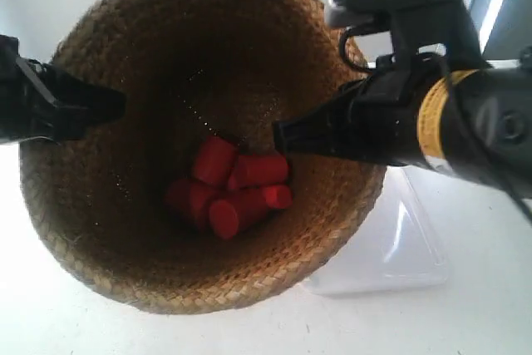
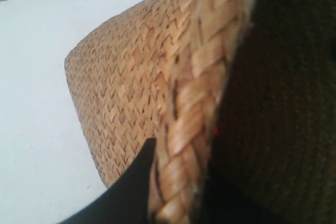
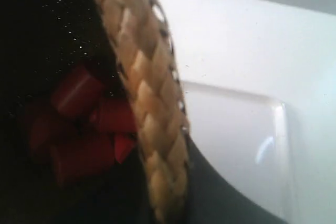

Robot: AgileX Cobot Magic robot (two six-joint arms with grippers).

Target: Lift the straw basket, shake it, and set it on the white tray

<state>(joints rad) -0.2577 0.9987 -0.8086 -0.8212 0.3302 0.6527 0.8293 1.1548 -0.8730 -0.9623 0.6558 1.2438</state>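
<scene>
The straw basket (image 1: 125, 230) fills the exterior view, its mouth tipped towards the camera, with both grippers holding it by the braided rim. My left gripper (image 2: 178, 182) is shut on the rim: one black finger (image 2: 139, 174) presses the outer wall (image 2: 121, 77) and the other is lost in the dark interior. My right gripper (image 3: 168, 192) is shut on the opposite rim (image 3: 142, 77), its outer finger (image 3: 220, 192) over the white tray (image 3: 236, 145). In the exterior view the tray (image 1: 399, 247) shows at the basket's lower right, partly covered by it.
Several red cylinders (image 1: 233, 189) lie in a heap at the basket's bottom, also visible as a red cluster (image 3: 79, 124) in the right wrist view. The white tabletop (image 1: 465, 313) surrounds basket and tray. The right arm's body (image 1: 465, 122) hangs over the tray's far side.
</scene>
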